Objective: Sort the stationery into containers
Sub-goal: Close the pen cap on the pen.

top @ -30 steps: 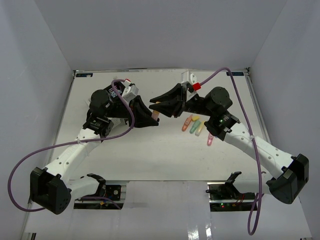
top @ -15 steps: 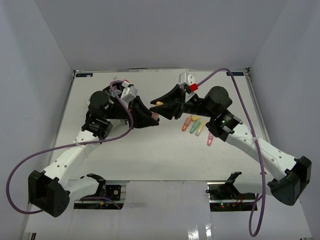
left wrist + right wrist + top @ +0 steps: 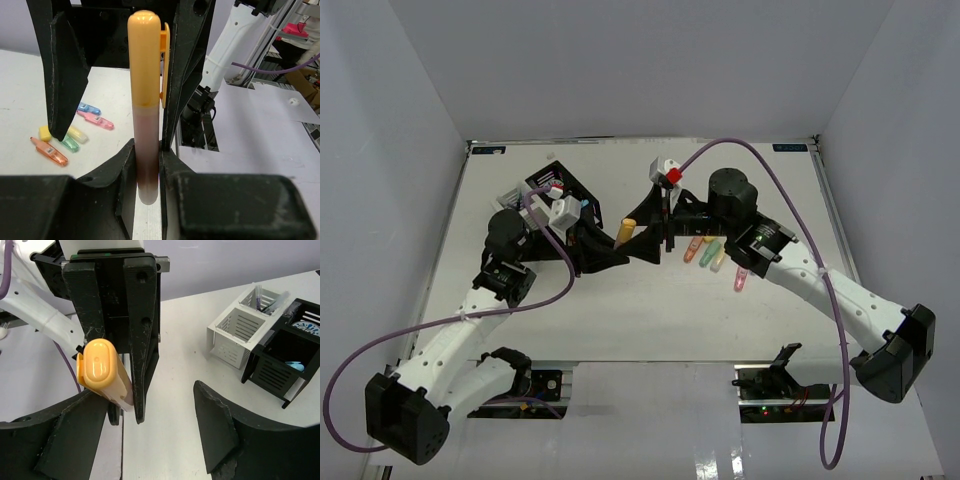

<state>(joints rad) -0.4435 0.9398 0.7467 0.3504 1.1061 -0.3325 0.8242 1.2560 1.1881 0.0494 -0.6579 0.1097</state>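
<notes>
An orange highlighter (image 3: 147, 95) stands upright in my left gripper (image 3: 148, 165), which is shut on its pale barrel. My right gripper (image 3: 145, 440) is open around the same highlighter (image 3: 102, 371), whose orange cap lies beside its left finger (image 3: 70, 440). In the top view the two grippers meet at mid-table, left gripper (image 3: 618, 242) and right gripper (image 3: 652, 236), with the highlighter (image 3: 625, 231) between them. The containers (image 3: 558, 182) stand at the back left: two white (image 3: 239, 329), two black (image 3: 280, 357). Several more highlighters (image 3: 708, 250) lie on the table.
A pink highlighter (image 3: 740, 280) lies apart from the group, nearer the right arm. Pens stand in the far white compartment (image 3: 262, 299); a blue item (image 3: 295, 366) sits in a black one. Purple cables loop over both arms. The enclosure walls close in on three sides.
The right gripper's jaws have opened off the orange highlighter, which stays in the shut left gripper. Both grippers have shifted slightly toward the near side.
</notes>
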